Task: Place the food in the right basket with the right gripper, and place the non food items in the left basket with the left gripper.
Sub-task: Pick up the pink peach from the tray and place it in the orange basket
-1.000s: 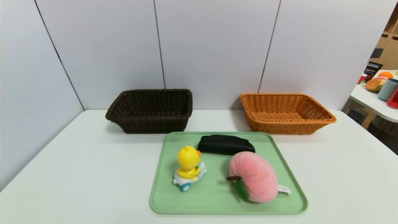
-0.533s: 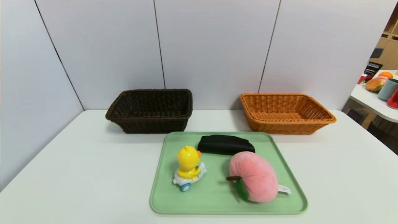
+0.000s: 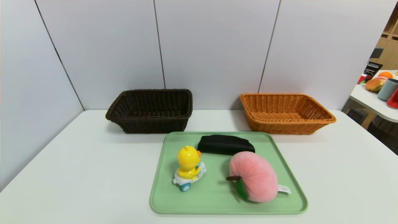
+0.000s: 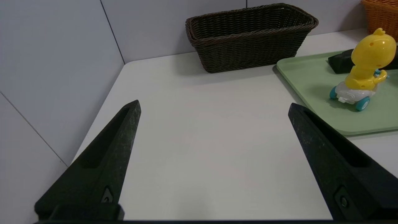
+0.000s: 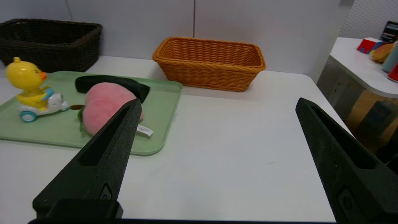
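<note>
Laid on the white table, green tray as landmark. Beyond its far left corner, dark brown basket; beyond its far right corner, orange-tan basket. On it, pink plush peach at right, black pouch along the far side, yellow duck toy at left. Left of it, left gripper, and right of it, right gripper, both spread wide, holding nothing.
</note>
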`<state>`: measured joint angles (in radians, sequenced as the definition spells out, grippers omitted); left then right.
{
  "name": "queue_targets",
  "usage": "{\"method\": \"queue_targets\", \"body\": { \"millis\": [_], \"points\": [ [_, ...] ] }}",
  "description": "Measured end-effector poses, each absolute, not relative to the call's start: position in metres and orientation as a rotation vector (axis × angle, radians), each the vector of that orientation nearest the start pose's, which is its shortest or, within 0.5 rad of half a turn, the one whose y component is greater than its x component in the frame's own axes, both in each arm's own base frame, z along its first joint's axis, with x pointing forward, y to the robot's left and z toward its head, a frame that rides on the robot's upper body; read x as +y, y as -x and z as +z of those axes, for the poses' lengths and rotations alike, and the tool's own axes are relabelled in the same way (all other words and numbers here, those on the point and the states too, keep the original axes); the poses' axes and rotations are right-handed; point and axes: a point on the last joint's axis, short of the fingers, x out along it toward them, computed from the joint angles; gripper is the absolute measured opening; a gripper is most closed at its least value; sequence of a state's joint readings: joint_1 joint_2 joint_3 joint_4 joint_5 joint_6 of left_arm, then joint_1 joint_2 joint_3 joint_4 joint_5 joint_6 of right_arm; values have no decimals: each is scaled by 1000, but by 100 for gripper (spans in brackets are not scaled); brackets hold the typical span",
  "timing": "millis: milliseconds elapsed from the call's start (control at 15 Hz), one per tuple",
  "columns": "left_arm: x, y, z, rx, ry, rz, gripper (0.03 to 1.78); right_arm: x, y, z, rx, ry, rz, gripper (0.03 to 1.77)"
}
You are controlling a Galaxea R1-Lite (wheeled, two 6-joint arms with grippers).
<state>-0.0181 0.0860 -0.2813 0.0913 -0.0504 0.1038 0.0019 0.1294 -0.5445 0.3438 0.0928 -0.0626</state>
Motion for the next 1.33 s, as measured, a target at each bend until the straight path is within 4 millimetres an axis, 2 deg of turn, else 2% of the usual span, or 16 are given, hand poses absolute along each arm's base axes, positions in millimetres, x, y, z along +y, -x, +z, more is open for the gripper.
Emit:
{"method": "queue_targets", "body": {
  "millis": [133,267,467,667,800,933,1133,1333],
  "points": [
    [-1,35,173,-98,-107,-66,169,3,64,227,-36,67,148,171],
    [-1,26,205,-90,-108,-79,169,4,50,273,-13,68,198,171],
    [-2,2,251,-69,-108,-101,169,5,13,331,41,68,254,171],
    [-3,-30,282,-22,-117,-106,169,8,-35,363,140,65,329,171],
    [-3,-59,294,34,-120,-100,169,18,-72,370,215,69,387,171],
    [-5,-84,296,97,-127,-119,169,37,-104,365,305,68,432,171],
    [-10,-107,288,183,-138,-128,169,71,-143,343,466,59,438,171],
    [-16,-119,283,228,-141,-161,169,90,-167,313,606,96,408,171]
  ]
}}
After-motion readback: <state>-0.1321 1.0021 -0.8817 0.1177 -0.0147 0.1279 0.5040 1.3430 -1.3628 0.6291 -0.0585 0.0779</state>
